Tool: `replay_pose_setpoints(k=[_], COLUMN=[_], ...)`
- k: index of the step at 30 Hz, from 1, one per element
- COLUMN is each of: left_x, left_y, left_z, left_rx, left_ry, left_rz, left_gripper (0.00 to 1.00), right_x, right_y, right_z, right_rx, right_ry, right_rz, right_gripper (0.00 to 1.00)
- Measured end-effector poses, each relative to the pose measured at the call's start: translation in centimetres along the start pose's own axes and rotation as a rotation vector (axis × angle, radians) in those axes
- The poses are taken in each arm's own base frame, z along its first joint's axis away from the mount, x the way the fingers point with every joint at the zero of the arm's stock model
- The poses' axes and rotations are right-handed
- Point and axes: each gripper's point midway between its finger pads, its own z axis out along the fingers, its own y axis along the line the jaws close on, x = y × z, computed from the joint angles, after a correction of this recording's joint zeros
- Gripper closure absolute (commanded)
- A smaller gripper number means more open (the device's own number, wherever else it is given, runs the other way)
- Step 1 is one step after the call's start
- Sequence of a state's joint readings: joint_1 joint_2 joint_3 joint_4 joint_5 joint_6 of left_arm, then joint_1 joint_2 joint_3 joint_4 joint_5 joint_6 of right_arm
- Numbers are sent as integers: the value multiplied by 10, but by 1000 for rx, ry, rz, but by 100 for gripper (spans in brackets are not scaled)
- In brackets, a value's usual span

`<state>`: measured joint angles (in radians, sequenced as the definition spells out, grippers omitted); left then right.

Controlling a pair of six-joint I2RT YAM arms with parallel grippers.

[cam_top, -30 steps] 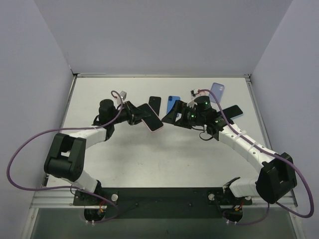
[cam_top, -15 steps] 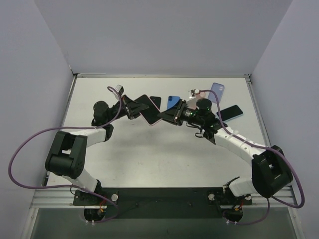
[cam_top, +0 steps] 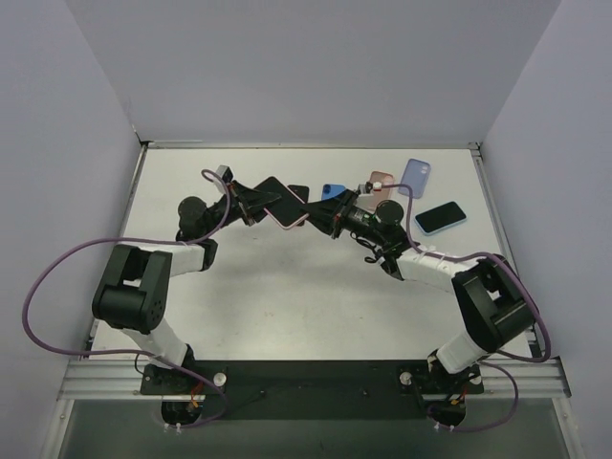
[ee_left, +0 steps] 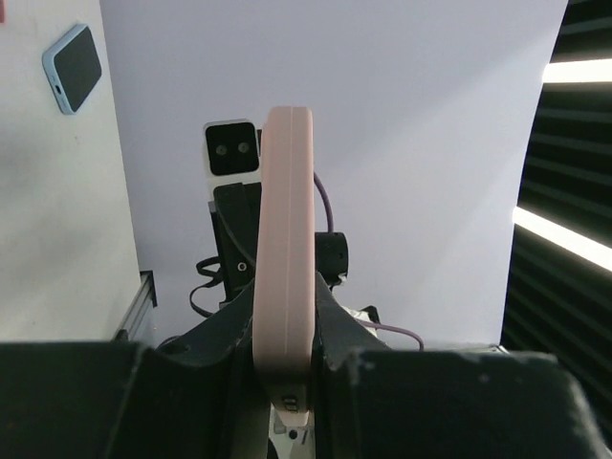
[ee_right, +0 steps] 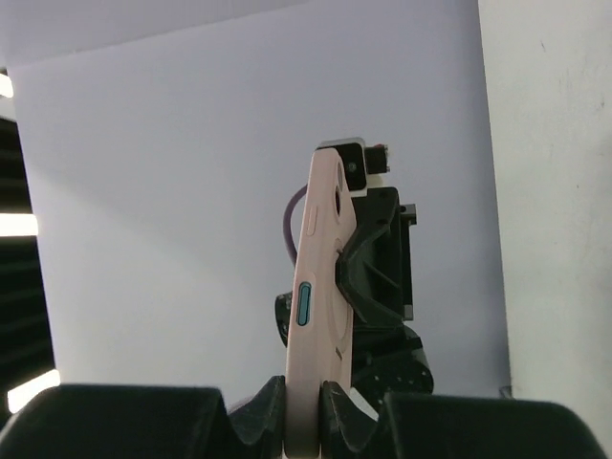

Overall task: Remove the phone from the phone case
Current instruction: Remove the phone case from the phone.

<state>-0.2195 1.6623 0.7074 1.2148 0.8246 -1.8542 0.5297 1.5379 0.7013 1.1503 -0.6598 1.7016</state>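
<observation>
Arms meet over the far middle of the table [cam_top: 287, 306], with a pink phone case [cam_top: 285, 204] held between them, up off the surface and tilted. The left gripper [ee_left: 284, 349] is closed narrowly on one end of the case, its fingers [ee_left: 337, 356] pressing the two broad faces. The right gripper [ee_right: 304, 402] is clamped tight on the opposite end in the same way. Each wrist camera sees the case edge-on, a thin pink slab rising from between its own fingers with the other arm's gripper behind it (the phone cannot be told apart from the case at this angle). A teal side button [ee_right: 304, 316] shows on the edge facing the right wrist camera.

On the table behind the case lie a black phone [cam_top: 298, 194] and a blue phone [cam_top: 332, 191]. Farther right, well apart from the grippers, are a lavender case [cam_top: 416, 175] and a light-blue phone [cam_top: 441, 218] with a dark screen.
</observation>
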Motion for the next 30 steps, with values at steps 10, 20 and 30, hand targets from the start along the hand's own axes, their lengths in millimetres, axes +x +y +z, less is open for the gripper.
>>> replay_pose_setpoints(k=[10,20,30], left_x=[-20,-33,-40], left_y=[-35,-129,-180], left_z=[6,23,29], left_rx=[86,304,414], left_ry=[-119,-250,-318], left_rz=[33,220,295], left_gripper=[100,100,100], right_x=[-21,-45,-55], right_y=[35,127,176], right_z=[22,49,65], right_rx=[-100,-335,-502], right_ry=[-62,-156,-228], right_rz=[144,97,107], right_gripper=[100,100,100])
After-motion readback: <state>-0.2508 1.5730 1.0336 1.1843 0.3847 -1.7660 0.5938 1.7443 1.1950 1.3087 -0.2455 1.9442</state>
